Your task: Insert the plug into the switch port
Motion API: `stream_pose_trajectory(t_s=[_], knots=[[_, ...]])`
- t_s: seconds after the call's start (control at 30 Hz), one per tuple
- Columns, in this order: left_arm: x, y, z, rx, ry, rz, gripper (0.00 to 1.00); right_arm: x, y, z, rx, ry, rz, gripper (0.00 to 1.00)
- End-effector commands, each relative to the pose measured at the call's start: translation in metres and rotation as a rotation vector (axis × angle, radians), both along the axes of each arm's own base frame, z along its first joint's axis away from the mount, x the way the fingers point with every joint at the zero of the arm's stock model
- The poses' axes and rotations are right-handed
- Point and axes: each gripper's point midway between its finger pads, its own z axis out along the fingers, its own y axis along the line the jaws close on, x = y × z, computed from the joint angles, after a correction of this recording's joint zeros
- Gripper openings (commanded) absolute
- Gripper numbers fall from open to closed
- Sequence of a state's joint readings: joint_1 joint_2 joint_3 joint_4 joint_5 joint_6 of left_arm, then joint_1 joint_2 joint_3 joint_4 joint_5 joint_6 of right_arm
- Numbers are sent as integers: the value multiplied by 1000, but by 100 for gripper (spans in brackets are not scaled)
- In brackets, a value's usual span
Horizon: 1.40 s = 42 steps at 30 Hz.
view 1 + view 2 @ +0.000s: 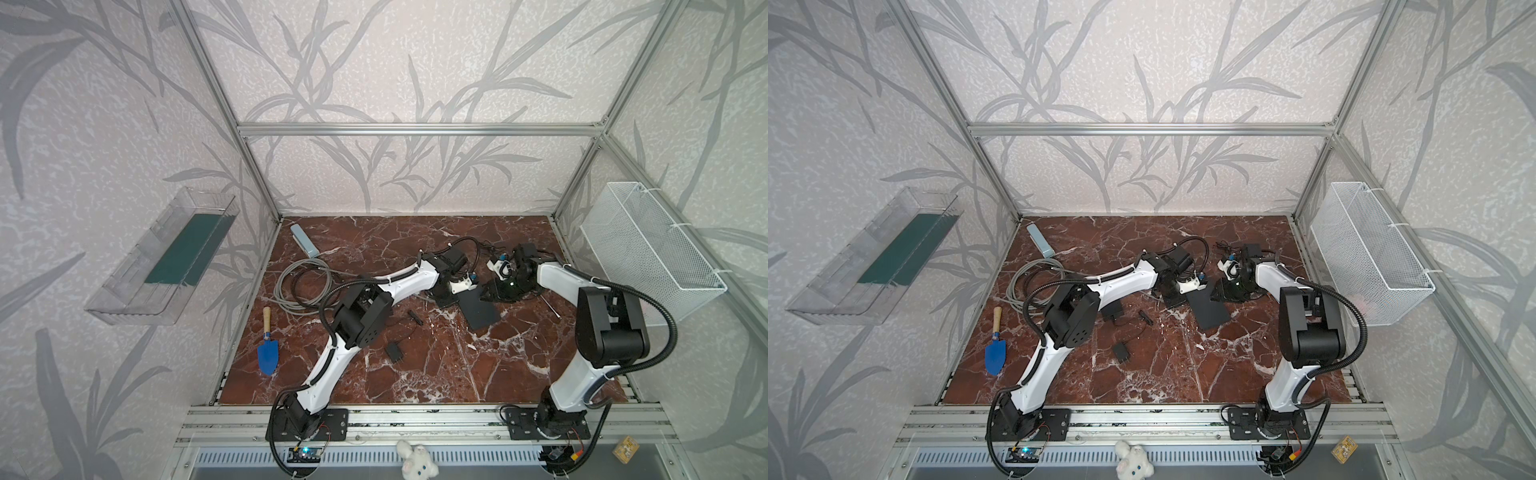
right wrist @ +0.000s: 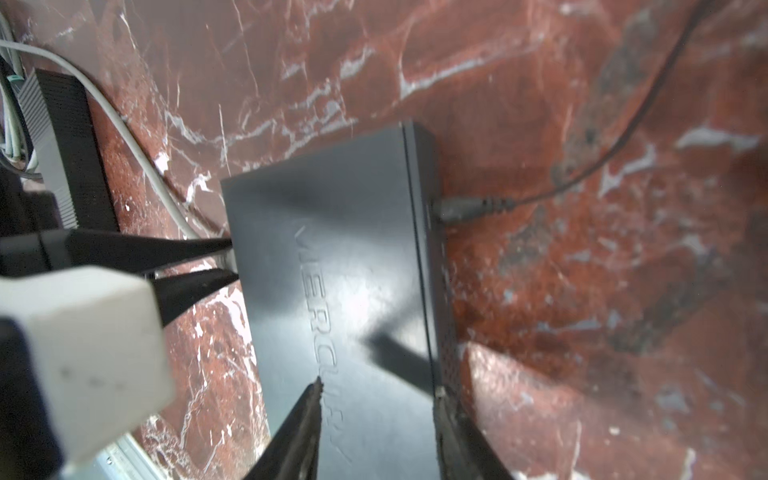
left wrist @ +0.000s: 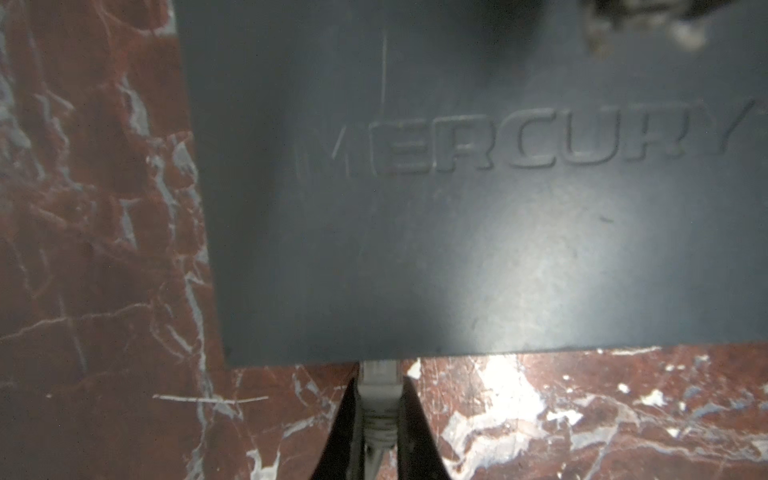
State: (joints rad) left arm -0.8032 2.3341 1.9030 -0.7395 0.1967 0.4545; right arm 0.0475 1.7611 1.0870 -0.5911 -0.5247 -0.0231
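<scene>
The black switch [image 3: 457,208] lies flat on the red marble floor, seen in both top views [image 1: 478,309] [image 1: 1209,308]. My left gripper [image 3: 379,376] is shut on the grey plug [image 3: 379,384], whose front end sits in the switch's side at one corner. The plug's grey cable [image 2: 137,158] trails back behind it. My right gripper [image 2: 378,386] is open above the other end of the switch [image 2: 353,270], one finger over the top face and the other at its long edge. Nothing is between its fingers.
A thin black power lead [image 2: 469,208] is plugged into the switch's opposite side. A grey cable coil [image 1: 303,282], a black adapter [image 1: 392,351], a blue trowel [image 1: 267,353] and a pale blue bar [image 1: 304,241] lie on the floor. A white wire basket [image 1: 648,249] hangs at the right.
</scene>
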Motion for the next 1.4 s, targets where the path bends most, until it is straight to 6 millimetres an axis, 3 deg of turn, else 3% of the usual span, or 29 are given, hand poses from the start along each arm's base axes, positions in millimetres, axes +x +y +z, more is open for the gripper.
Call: stream_pose_trajectory(t_s=[0.0,0.23,0.57,1.0,1.37], knots=[[0,-10,23,-54,-32,-44,0,-10,6,-11,36,58,12,46],[2,-13,20,-53,-36,-62,0,8,19,-33,78,89,39,46],[10,-29,32,-103,-38,-59,0,-4,35,-42,100,154,119,43],[8,-21,29,-64,-25,-50,0,13,-6,7,15,35,-14,47],[5,-20,22,-54,-9,-63,0,11,-10,-24,-18,98,11,47]])
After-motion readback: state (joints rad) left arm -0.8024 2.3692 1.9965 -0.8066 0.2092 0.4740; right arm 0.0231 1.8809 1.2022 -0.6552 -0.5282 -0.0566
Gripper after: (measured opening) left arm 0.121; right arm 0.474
